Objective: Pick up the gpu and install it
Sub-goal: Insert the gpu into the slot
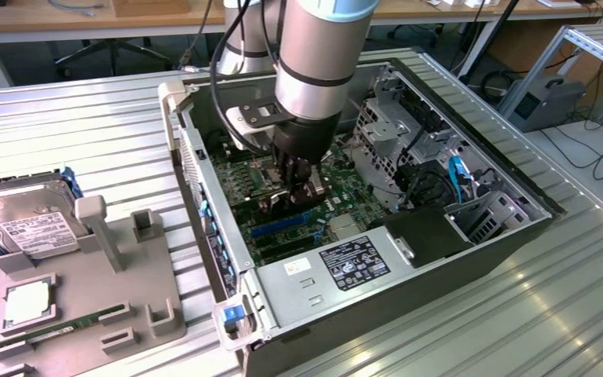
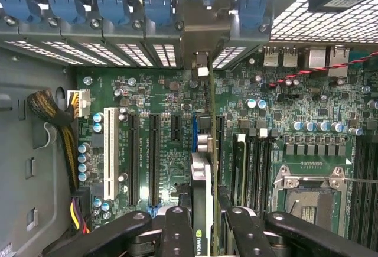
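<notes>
Insertion step: gripper (image 2: 207, 226), fingers closed narrow on the gpu (image 2: 202, 171), holds it edge-on over motherboard (image 2: 283, 109) slots; seating likely calls for straight alignment.

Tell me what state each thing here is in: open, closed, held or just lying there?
hand, closed on the gpu.
gpu, held upright on edge over the motherboard; seated or not, cannot tell.
computer case, lying on its side, open.
hard drive, resting in the grey holder, outside the case.
RAM stick, lying in the holder.
</notes>
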Controlling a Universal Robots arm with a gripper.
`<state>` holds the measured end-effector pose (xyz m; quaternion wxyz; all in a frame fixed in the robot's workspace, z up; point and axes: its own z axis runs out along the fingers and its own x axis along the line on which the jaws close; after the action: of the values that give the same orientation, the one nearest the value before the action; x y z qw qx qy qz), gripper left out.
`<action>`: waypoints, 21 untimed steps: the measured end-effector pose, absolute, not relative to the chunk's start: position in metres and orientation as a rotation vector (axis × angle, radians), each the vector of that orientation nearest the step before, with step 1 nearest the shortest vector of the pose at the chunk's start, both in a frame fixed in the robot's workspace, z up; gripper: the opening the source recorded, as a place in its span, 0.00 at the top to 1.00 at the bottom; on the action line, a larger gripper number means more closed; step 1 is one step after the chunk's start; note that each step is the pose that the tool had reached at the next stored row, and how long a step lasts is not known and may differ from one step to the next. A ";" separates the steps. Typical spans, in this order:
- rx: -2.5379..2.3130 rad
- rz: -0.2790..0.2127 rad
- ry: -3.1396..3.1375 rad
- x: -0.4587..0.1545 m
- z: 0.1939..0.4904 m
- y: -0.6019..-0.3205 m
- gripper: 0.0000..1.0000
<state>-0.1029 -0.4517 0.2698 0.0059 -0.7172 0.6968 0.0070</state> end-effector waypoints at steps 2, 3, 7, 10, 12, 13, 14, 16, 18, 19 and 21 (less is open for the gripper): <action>-2.245 0.022 2.181 -0.103 0.270 -0.452 0.73; -2.245 0.022 2.181 -0.103 0.270 -0.452 0.73; -2.245 0.022 2.181 -0.103 0.270 -0.452 0.73; -2.245 0.022 2.181 -0.103 0.271 -0.452 0.73; -2.245 0.023 2.181 -0.103 0.272 -0.452 0.73; -2.245 0.023 2.181 -0.103 0.272 -0.452 0.73; -2.245 0.023 2.181 -0.103 0.272 -0.452 0.73; -2.247 0.026 2.183 -0.102 0.272 -0.452 0.73; -2.251 0.037 2.188 -0.100 0.272 -0.452 0.73; -2.252 0.038 2.188 -0.100 0.272 -0.452 0.73; -2.252 0.038 2.188 -0.100 0.272 -0.452 0.73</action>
<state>-0.1003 -0.4517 0.2718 0.0008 -0.7171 0.6968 0.0122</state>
